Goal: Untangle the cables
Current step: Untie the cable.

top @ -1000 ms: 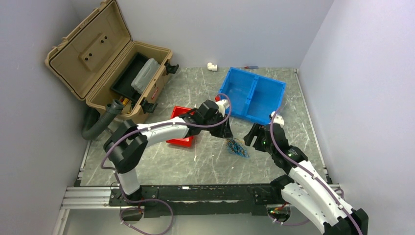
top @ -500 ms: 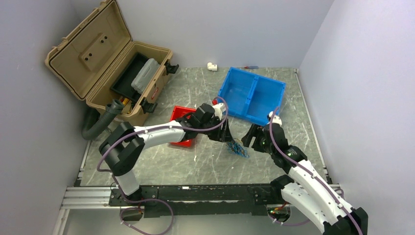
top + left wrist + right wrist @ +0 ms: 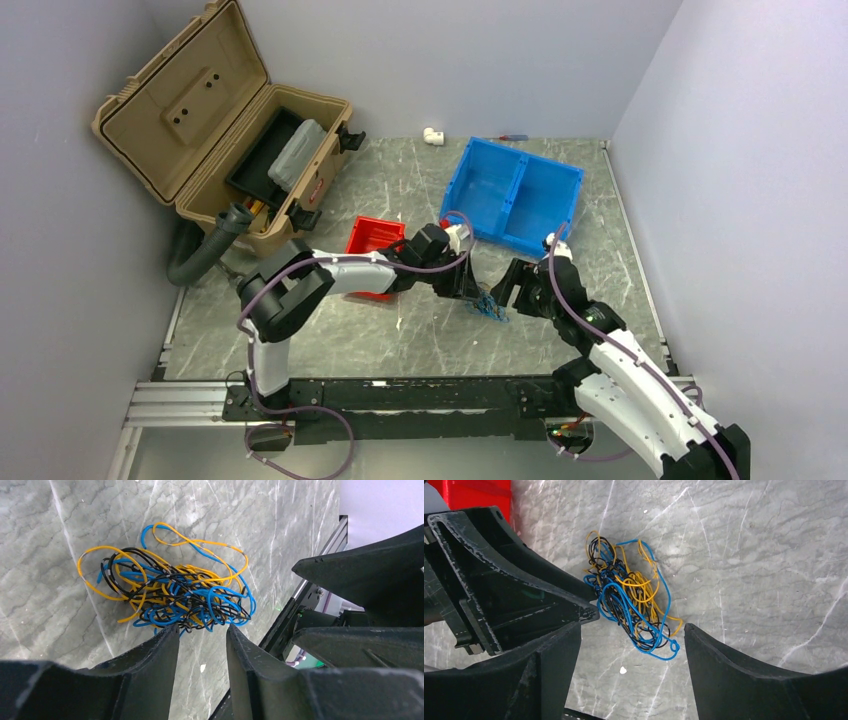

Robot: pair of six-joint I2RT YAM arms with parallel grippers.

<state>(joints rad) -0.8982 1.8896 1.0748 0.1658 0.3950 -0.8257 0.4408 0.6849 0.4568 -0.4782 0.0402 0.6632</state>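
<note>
From the top camera, you see the cables (image 3: 489, 305), a small tangle of yellow-orange, blue and black wire. It lies on the grey marbled table (image 3: 330, 335) between the two arms, near the middle. Your left gripper (image 3: 470, 293) reaches in from the left to the tangle's edge, and your right gripper (image 3: 508, 290) sits just beside the tangle on the right. A blue bin (image 3: 515, 195) lies behind them, a red bin (image 3: 372, 238) is to the left, and an open tan toolbox (image 3: 220, 130) stands in the far left corner. From the left wrist, the two black fingers (image 3: 150, 660) stand a narrow gap apart with bare table showing between them. The tangle lies flat just past their tips, and it is hard to tell whether a strand brushes a tip. From the right wrist, the jaws stand wide and hold nothing. The tangle lies on the table between and beyond them, and the left gripper's tip meets its left edge.
</note>
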